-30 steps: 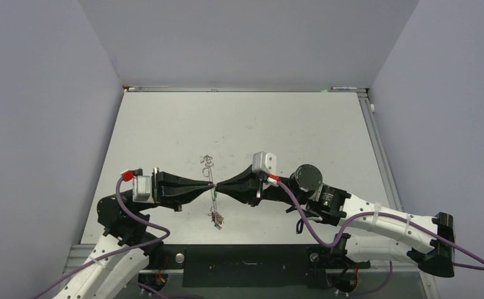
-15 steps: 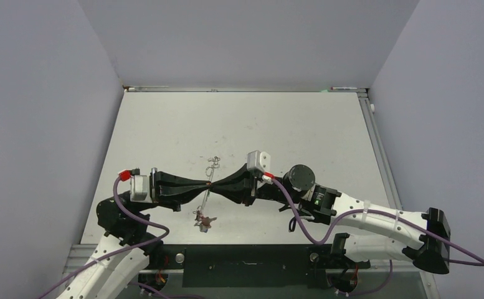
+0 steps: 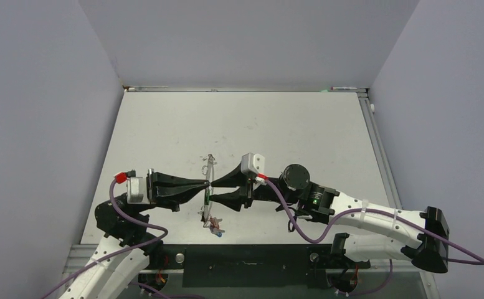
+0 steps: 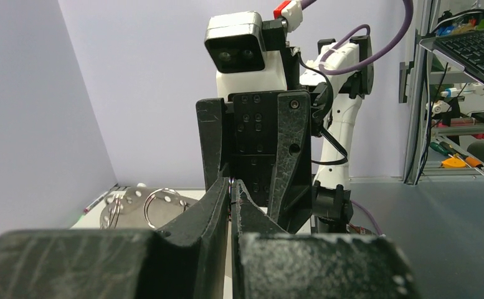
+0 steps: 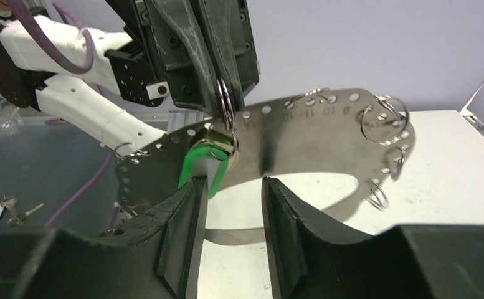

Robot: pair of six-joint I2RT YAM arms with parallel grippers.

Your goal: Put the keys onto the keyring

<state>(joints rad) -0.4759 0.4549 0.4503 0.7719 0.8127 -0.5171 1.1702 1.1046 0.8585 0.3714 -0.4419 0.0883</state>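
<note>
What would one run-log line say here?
left fingers: shut on small ring; right fingers: open; green key: just below ring; holed plate: upright

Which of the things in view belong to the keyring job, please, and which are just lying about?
Part of the job:
keyring, gripped by the left tool; green key hanging just below that grip; open right tool; loose keys lying off to the side.

Just lying about:
keyboard; screwdrivers, both in the background.

Keyring (image 5: 326,134) sits between left end effector (image 3: 205,184) and right end effector (image 3: 217,190).
</note>
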